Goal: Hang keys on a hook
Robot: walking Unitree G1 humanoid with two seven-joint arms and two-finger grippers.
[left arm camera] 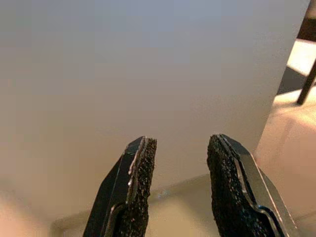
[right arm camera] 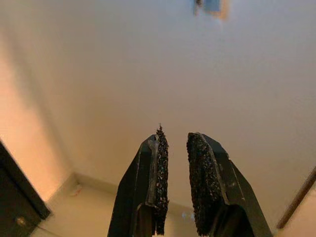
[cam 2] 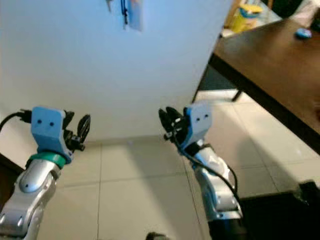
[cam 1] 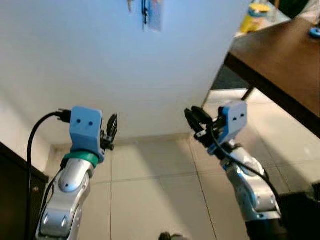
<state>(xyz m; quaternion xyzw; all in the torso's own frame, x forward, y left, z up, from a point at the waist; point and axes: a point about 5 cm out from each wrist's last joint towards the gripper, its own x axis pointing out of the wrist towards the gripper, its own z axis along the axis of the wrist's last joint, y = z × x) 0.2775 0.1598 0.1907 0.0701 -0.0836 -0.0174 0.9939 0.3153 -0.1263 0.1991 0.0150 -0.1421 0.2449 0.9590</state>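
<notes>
Keys [cam 1: 145, 11], dark and blurred beside a pale blue tag [cam 1: 156, 15], hang on the wall [cam 1: 125, 75] well above both grippers. Left gripper [left arm camera: 178, 168] parted moderately; right gripper [right arm camera: 174, 163] narrowly parted, empty. No legible writing.

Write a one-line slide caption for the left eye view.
Both grippers, left and right, raised empty before a white wall, keys hanging high above.

Soft, slightly blurred indoor light
</notes>
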